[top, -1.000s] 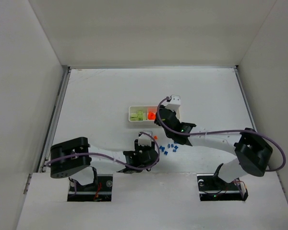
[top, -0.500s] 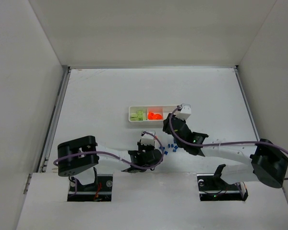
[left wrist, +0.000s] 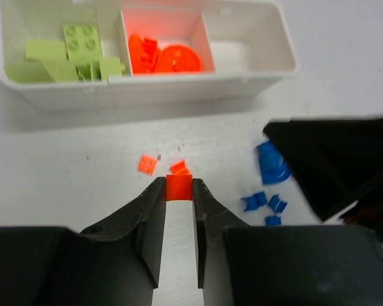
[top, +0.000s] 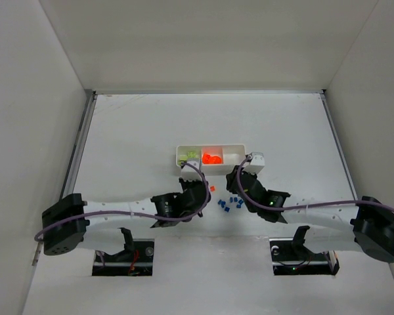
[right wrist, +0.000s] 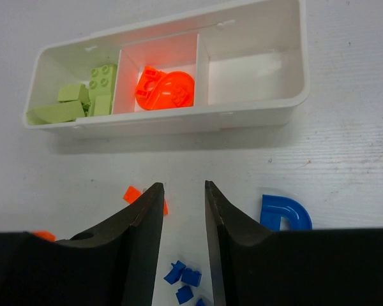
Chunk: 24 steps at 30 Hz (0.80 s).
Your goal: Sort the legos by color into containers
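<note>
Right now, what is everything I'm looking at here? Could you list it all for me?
tray: one, white, three compartments, mid-table; right compartment empty
green bricks: several, lime, left compartment
orange pieces: a few, orange, middle compartment
loose orange bricks: two, orange, on the table in front of the tray
pinched orange brick: one, orange, between the left gripper's fingers
blue bricks: a handful, blue, loose on the table
table: one, white
left gripper: black, shut on the brick
right gripper: black, open, empty
</note>
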Each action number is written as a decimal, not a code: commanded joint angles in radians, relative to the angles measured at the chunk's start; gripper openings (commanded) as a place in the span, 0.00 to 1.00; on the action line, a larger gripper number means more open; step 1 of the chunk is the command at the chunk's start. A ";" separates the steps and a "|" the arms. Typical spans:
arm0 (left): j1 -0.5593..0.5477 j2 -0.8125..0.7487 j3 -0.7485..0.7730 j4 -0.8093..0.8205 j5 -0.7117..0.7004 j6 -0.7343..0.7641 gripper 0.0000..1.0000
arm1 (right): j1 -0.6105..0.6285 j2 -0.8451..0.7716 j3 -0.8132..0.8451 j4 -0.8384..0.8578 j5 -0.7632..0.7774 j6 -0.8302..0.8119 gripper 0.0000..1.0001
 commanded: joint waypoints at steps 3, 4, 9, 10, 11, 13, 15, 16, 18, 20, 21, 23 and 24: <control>0.144 0.059 0.163 0.000 0.083 0.150 0.12 | 0.032 -0.013 -0.005 0.054 0.027 0.037 0.37; 0.180 0.091 0.192 0.001 0.110 0.167 0.12 | 0.039 -0.010 -0.005 0.055 0.027 0.042 0.37; 0.336 0.232 0.304 0.035 0.250 0.204 0.12 | 0.085 0.040 0.011 0.057 0.027 0.037 0.36; 0.353 0.257 0.324 0.041 0.268 0.208 0.13 | 0.092 0.053 0.015 0.057 0.027 0.040 0.36; 0.364 0.280 0.346 0.044 0.287 0.214 0.14 | 0.097 0.067 0.020 0.057 0.027 0.042 0.36; 0.379 0.326 0.382 0.040 0.311 0.221 0.16 | 0.108 0.093 0.030 0.057 0.032 0.045 0.36; 0.382 0.359 0.406 0.037 0.317 0.224 0.19 | 0.121 0.116 0.043 0.057 0.038 0.045 0.37; 0.384 0.372 0.413 0.040 0.317 0.227 0.23 | 0.131 0.131 0.052 0.057 0.043 0.045 0.37; 0.388 0.383 0.419 0.043 0.317 0.228 0.26 | 0.140 0.156 0.070 0.057 0.044 0.040 0.39; 0.393 0.386 0.421 0.044 0.317 0.227 0.30 | 0.144 0.182 0.086 0.057 0.044 0.035 0.41; 0.395 0.386 0.421 0.044 0.320 0.228 0.33 | 0.147 0.195 0.093 0.057 0.043 0.034 0.41; 0.398 0.380 0.415 0.044 0.328 0.230 0.38 | 0.149 0.221 0.107 0.057 0.038 0.032 0.43; 0.401 0.369 0.406 0.043 0.328 0.227 0.39 | 0.149 0.240 0.116 0.057 0.035 0.031 0.45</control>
